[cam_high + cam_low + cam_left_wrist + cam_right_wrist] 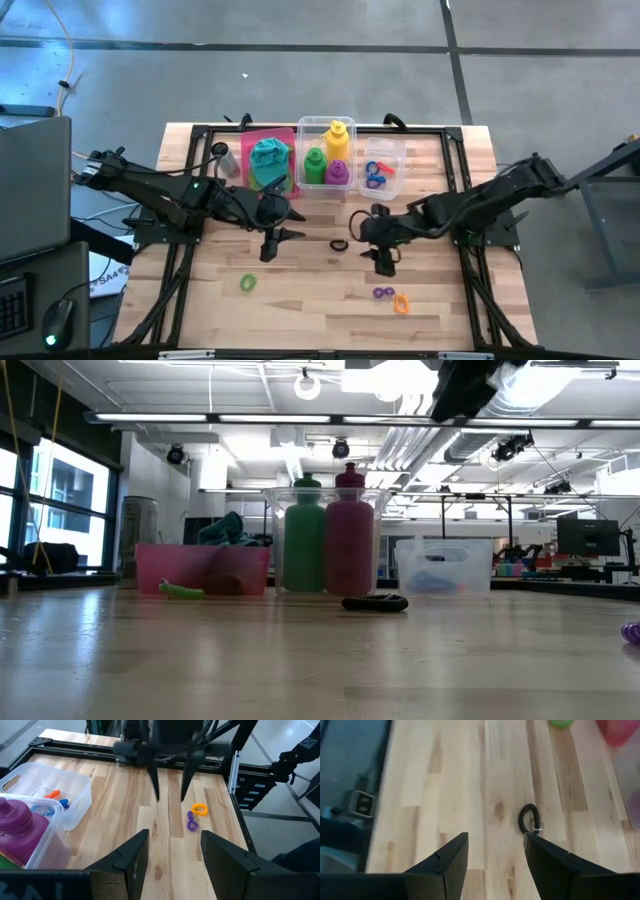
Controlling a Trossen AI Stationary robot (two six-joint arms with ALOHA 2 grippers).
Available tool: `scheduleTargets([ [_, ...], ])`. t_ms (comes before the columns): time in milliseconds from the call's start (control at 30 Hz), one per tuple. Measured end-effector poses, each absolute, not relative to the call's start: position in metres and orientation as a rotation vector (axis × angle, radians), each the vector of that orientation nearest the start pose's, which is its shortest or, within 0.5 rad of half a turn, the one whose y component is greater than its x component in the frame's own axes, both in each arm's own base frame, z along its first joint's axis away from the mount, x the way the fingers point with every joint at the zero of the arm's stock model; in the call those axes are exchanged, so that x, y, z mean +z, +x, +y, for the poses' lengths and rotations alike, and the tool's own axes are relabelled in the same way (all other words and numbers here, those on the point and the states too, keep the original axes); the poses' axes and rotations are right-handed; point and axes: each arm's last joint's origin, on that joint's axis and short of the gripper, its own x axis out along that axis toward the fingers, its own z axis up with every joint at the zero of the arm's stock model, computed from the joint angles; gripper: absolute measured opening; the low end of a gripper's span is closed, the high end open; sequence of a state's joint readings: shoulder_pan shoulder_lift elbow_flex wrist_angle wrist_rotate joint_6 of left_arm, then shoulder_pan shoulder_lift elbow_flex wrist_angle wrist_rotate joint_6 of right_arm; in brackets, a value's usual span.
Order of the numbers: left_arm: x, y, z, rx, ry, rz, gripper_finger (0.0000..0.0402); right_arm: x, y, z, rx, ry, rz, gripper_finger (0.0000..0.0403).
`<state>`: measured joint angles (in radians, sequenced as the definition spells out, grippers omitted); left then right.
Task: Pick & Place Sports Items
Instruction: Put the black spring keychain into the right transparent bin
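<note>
A black ring (339, 244) lies flat on the wooden table near its middle. My right gripper (372, 245) hangs open just to its right; in the right wrist view the black ring (530, 818) lies just beyond the open fingers (495, 855). My left gripper (280, 240) is open in the air left of the ring, holding nothing. A green ring (248, 284), a purple ring (381, 293) and an orange ring (402, 303) lie nearer the front edge. Green (315, 165), purple (338, 172) and yellow (337, 138) bottles stand in a clear bin (303, 128). A teal cloth (268, 158) lies in a pink bin (285, 135).
A small clear bin (392, 150) at the back right holds several rings. A grey metal cylinder (222, 155) stands left of the pink bin. A black frame (455, 180) runs along the table's edges. Bare wood lies between the loose rings and the front edge.
</note>
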<state>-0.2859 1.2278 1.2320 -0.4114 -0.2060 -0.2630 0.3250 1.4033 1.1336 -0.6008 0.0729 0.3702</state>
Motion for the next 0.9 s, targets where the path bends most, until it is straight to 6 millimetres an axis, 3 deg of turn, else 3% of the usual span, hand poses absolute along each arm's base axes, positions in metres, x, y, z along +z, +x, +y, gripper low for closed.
scheduleTargets([
  [400, 0.375, 0.255, -0.069, -0.02, -0.159, 0.401, 0.0177, 0.238, 0.311, 0.08, -0.035, 0.219, 0.982, 0.0184],
  [900, 0.375, 0.255, -0.069, -0.021, -0.159, 0.401, 0.0177, 0.206, 0.334, 0.075, -0.077, 0.231, 1.004, 0.0184],
])
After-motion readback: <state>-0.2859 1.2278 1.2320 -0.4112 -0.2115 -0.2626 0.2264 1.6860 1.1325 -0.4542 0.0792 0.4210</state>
